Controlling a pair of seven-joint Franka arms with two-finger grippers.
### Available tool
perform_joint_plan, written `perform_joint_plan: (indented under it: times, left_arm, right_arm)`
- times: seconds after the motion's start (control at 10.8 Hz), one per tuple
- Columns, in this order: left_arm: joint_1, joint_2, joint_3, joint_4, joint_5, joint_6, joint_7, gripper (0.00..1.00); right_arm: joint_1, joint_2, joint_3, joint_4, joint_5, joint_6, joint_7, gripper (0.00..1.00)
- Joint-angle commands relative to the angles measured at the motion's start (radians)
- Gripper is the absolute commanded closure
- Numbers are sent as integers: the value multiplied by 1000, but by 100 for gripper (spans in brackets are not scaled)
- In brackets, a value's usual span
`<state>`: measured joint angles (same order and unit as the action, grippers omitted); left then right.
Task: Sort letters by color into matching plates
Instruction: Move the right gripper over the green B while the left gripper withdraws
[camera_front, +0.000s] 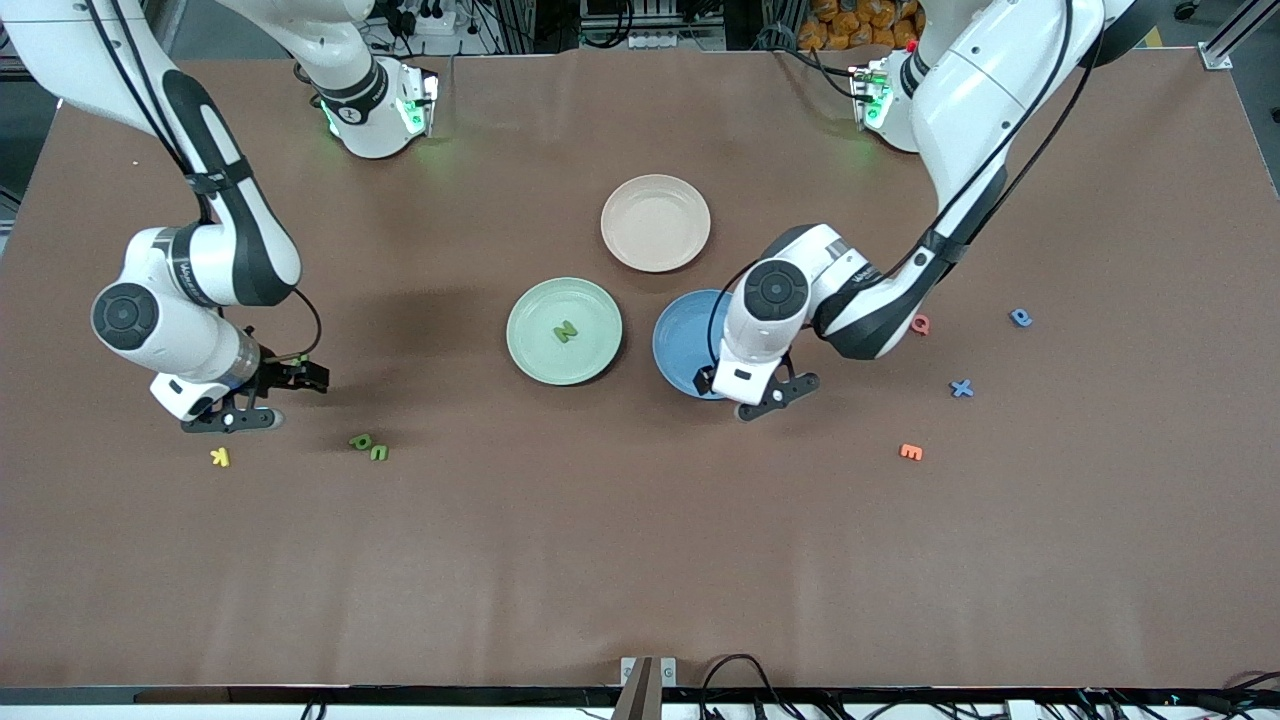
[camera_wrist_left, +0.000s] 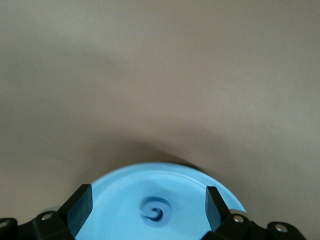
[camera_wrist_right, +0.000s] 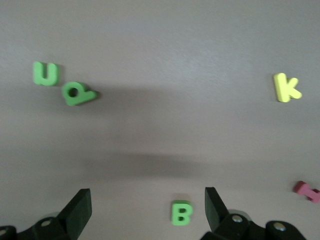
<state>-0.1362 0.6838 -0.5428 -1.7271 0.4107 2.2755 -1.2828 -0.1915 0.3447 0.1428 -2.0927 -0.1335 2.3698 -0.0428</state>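
Surface (camera_front: 640, 560): brown, carrying plates and scattered letters.
Green plate (camera_front: 535, 345): holds green N (camera_front: 566, 331).
Blue plate (camera_wrist_left: 125, 190): a blue letter (camera_wrist_left: 156, 212) lies in it.
Left tool (camera_wrist_left: 149, 206): spread wide over the blue plate, empty.
Right tool (camera_wrist_right: 148, 209): wide, empty, over green B (camera_wrist_right: 181, 212).
Green P (camera_front: 360, 441), U (camera_front: 379, 452): on the surface near the right arm's end.
Blue X (camera_front: 962, 388): toward the left arm's end.

Open right pincer (camera_wrist_right: 147, 210) above green B (camera_wrist_right: 181, 213), U (camera_wrist_right: 45, 73), P (camera_wrist_right: 77, 93), yellow K (camera_wrist_right: 286, 87)
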Motion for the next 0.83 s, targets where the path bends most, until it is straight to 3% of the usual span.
perform_joint_plan:
  times: [0.0,0.37,0.74]
  left_arm:
    - [76,-84,-6,-16,19,-92,116,0]
    - [159,-188,-9,-14,-33,-221,195,0]
    - [262,-309,-17,-5,-94,-301,215,0]
  right_arm:
    - [-124,-24,81,-47,-96,9,-22,0]
    - [-215,-65,115,-170,-118,101,-49,0]
    - [-212,-144,115,-306,-107,129,-48,0]
